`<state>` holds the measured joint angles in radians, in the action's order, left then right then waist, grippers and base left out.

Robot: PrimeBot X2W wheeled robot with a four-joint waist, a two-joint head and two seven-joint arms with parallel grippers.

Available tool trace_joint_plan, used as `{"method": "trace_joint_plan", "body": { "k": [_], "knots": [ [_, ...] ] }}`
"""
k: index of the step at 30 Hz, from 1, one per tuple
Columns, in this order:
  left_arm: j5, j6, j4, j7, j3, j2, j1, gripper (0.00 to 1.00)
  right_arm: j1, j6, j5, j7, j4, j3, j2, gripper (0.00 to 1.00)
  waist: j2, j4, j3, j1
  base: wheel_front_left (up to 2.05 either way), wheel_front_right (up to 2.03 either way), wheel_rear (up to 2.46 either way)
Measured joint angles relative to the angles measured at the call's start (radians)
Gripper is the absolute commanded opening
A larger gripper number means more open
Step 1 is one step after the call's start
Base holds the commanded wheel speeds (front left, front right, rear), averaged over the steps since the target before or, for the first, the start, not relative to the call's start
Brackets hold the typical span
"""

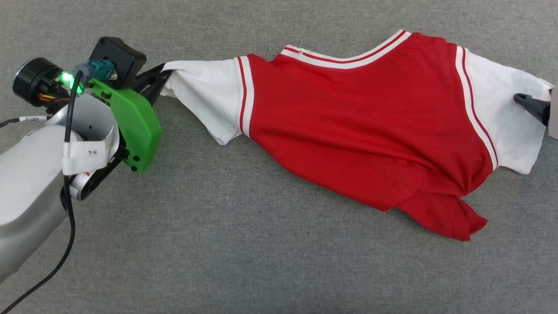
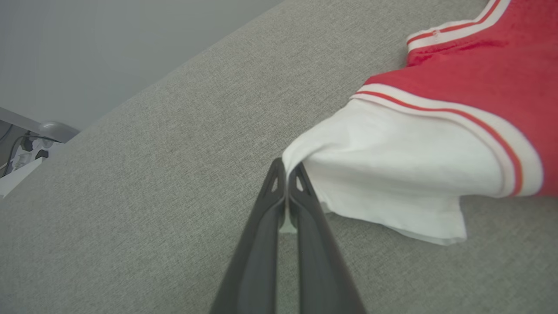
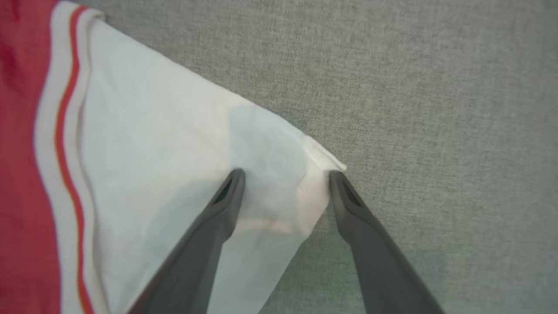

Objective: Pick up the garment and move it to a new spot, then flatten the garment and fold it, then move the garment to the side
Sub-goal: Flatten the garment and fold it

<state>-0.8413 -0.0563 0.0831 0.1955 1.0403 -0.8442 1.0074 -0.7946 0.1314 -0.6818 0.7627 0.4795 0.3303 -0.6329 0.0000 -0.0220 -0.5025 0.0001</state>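
Observation:
The garment (image 1: 362,117), a red T-shirt with white sleeves and striped trim, lies stretched sideways across the grey cloth surface, its hem bunched at the lower right. My left gripper (image 1: 162,75) is shut on the tip of the garment's left white sleeve (image 2: 392,174), pinched between the closed fingers (image 2: 285,174). My right gripper (image 3: 285,176) stands open over the corner of the other white sleeve (image 3: 174,148), one finger on the cloth and one at its edge. One dark fingertip (image 1: 529,104) of it shows at the right edge of the head view.
A grey fabric-covered surface (image 1: 218,244) spreads all around the garment. In the left wrist view its far edge runs diagonally, with a pale wall and some cables and a plug strip (image 2: 26,148) beyond it at the left.

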Motion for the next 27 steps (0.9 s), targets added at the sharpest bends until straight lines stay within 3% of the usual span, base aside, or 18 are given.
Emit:
{"method": "trace_joint_plan", "body": {
  "k": [5,6,7,15,27],
  "knots": [
    [0.000,-0.001,0.003,-0.001,0.001,0.002,0.000,0.00,-0.002,0.000,-0.021,-0.029,0.049,0.034,-0.004,1.00,0.0000,0.002,0.003,0.0000,0.00,0.00,0.00],
    [0.000,-0.001,0.006,-0.001,0.001,0.002,0.000,0.00,-0.003,0.000,-0.021,-0.042,0.054,0.041,-0.005,0.36,0.0000,0.002,0.005,0.0000,0.00,0.00,0.00],
    [0.000,-0.001,0.009,-0.002,0.001,0.003,0.000,0.00,-0.003,0.000,-0.021,-0.061,0.058,0.050,-0.006,0.00,0.0000,0.001,0.008,0.0000,0.00,0.00,0.00],
    [-0.012,0.008,0.046,-0.035,0.003,0.021,-0.002,0.00,-0.010,0.000,-0.015,-0.269,0.072,0.104,-0.032,0.00,0.0001,-0.006,0.060,0.0000,0.00,0.00,0.00],
    [-0.024,-0.019,-0.014,-0.171,-0.057,0.009,-0.023,0.00,-0.019,0.000,-0.026,-0.477,-0.112,0.117,-0.129,0.00,0.0001,-0.019,0.207,-0.0002,0.00,0.00,0.00]
  ]
}}
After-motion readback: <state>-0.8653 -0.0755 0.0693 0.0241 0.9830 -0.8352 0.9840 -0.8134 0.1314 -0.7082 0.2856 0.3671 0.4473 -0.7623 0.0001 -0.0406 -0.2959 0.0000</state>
